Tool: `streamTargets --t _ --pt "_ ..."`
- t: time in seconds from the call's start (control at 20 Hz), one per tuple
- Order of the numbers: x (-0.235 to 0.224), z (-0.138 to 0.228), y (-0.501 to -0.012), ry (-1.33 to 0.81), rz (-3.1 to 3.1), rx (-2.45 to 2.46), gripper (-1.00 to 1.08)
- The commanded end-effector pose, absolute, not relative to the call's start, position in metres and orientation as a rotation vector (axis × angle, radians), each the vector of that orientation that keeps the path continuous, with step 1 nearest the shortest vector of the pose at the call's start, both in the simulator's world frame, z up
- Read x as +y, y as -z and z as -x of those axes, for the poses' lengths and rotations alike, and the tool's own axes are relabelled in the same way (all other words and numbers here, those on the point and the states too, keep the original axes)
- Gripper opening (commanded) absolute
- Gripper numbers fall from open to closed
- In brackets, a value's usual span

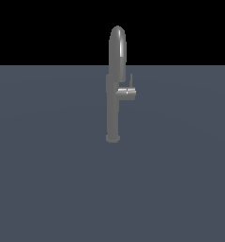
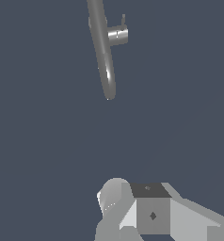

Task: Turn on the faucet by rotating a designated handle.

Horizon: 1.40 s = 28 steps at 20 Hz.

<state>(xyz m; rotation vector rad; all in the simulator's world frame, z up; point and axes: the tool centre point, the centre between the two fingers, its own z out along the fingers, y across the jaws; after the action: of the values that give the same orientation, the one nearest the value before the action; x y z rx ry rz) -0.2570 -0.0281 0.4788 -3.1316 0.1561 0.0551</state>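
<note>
Exterior view shows the handle [image 1: 131,80] as a thin grey rod standing upright on the outer end of a short horizontal stub [image 1: 127,91], on the 3 o'clock side of the faucet [image 1: 113,108]. The faucet's slim column rises from a small round base [image 1: 113,138] on the table [image 1: 48,179], and its arched spout [image 1: 117,45] tops out at 12 o'clock above the column. Nothing touches the handle, and no part of the arm appears in this view.

In the wrist view the faucet [image 2: 103,52] lies far off, its spout tip pointing toward the camera, with the stub [image 2: 118,35] and the small handle [image 2: 123,19] beside it. The gripper [image 2: 132,212] shows only as pale and dark blocks near the frame edge; its fingertips are not visible, so I cannot tell whether it is spread or closed. It holds nothing that can be seen and sits well apart from the faucet.

The task looks barely begun, with the approach not yet made. The main risk is contact with the wrong part: the handle is thin and stands close to the thick column and spout, so a slightly offset approach could strike the column or push the stub instead. A push along the rod's length, rather than across it, would likely slip off without turning it.
</note>
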Motion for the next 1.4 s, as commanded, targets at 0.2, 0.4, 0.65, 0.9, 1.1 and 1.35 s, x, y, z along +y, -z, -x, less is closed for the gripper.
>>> streamTargets --t 0.2,0.4,0.65,0.9,1.1,1.35 --pt "-0.028 0.255 -0.479 -0.064 3.126 0.164 -1.0" --pt "-0.027 0.249 -0.478 -0.09 3.108 0.187 -1.0" --pt "-0.025 0.236 -0.477 -0.148 3.067 0.238 -1.0" --pt "-0.022 0.215 -0.475 -0.233 3.001 0.312 -1.0" --pt "-0.021 0.194 -0.472 -0.317 2.93 0.384 -1.0" --pt "-0.021 0.167 -0.466 -0.422 2.83 0.475 -1.0"
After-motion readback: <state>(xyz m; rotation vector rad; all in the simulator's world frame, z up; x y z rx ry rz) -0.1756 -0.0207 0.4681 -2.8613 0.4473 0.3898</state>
